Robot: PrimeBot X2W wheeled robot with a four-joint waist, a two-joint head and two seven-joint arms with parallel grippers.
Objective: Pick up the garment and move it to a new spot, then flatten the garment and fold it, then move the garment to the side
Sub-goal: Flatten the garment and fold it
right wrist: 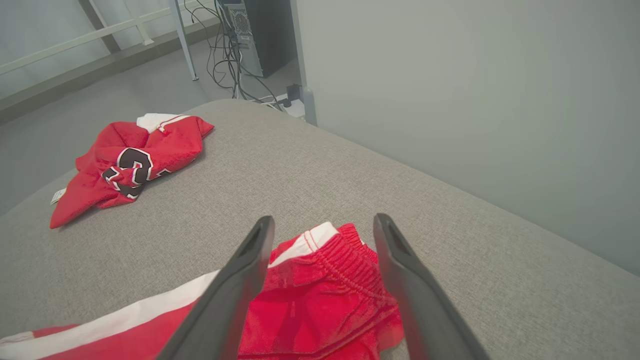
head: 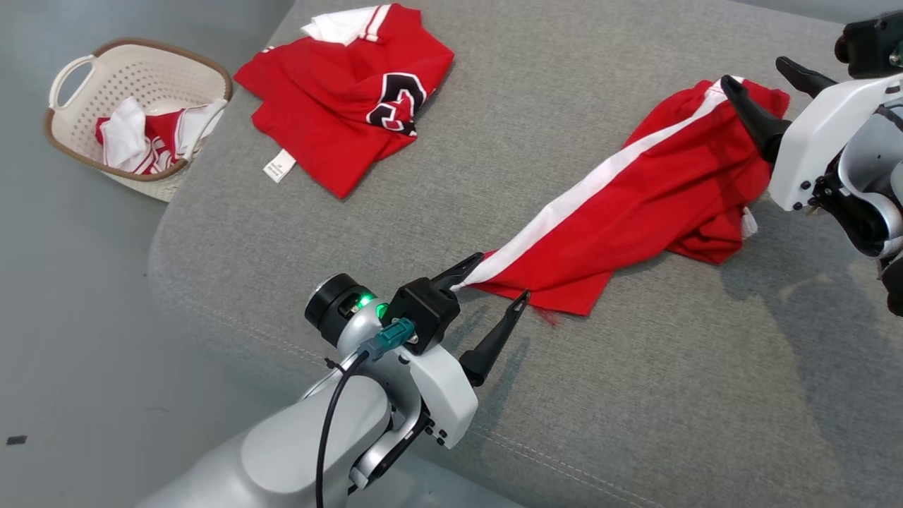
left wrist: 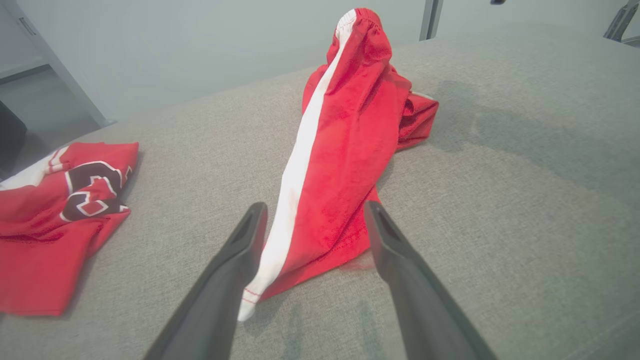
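Head view: the red shorts [head: 635, 204] with a white side stripe lie stretched across the grey cushion [head: 353, 233]. The hem sits between the spread fingers of the left claw [head: 502, 276], the waistband between the parted fingers of the right claw [head: 755, 73]. A red jersey [head: 331, 92] carries a white tag [head: 279, 166], its print too small to read, and a black emblem [head: 402, 102] half folded under.

Nothing readable; black emblem [head: 396, 104] on the jersey [head: 317, 85] is indistinct.
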